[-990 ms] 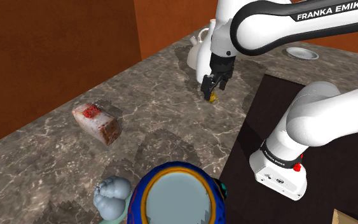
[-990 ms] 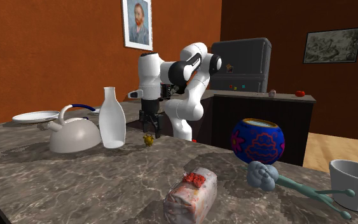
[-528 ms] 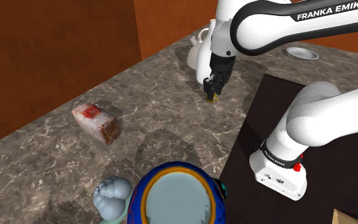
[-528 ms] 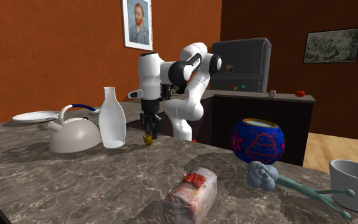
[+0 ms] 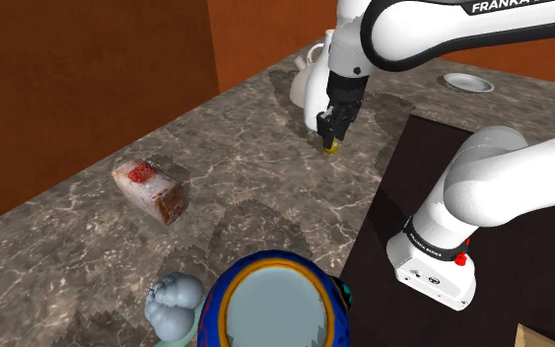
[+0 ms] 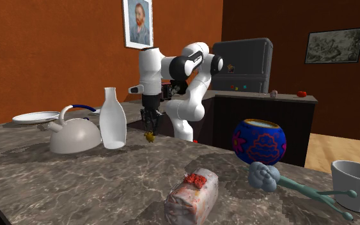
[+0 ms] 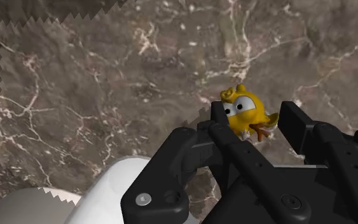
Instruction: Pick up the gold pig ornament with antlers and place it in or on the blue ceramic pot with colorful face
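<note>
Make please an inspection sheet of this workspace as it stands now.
Surface: dark marbled counter.
Job's things: yellow ornament between the fingers; blue pot upright, well apart from it.
Clutter: white bottle, kettle, plate, loaf-shaped block, grey-blue figure, white bowl.
Grippers: gripper shut on the ornament.
Cables: nothing seen.
Surroundings: orange walls, portrait.

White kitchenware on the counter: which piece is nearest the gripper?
The tall bottle, right beside the gripper; the kettle, plate and bowl all sit farther off.
</note>
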You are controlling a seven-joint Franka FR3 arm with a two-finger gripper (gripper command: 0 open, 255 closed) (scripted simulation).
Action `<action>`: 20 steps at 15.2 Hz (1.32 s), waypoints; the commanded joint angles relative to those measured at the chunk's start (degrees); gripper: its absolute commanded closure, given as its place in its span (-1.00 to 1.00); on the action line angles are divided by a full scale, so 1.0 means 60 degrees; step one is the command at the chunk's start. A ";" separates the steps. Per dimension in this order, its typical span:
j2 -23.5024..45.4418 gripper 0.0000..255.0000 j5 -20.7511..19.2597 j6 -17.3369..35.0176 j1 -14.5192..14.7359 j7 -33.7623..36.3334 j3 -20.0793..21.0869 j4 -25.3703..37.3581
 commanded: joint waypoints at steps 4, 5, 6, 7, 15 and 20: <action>-0.0079 1.00 -0.0083 -0.0686 -0.0039 0.0001 -0.0085 0.0604; -0.0085 1.00 -0.0098 -0.0817 -0.0046 0.0002 -0.0100 0.0729; -0.0089 1.00 -0.0113 -0.0946 -0.0053 0.0003 -0.0115 0.0855; -0.0089 1.00 -0.0127 -0.1074 -0.0060 0.0004 -0.0130 0.0983; -0.0336 -1.00 -0.0337 0.0022 -0.0191 0.0491 0.0364 0.0127; -0.0249 -1.00 -0.0421 0.1372 -0.0282 0.0845 0.0770 -0.0853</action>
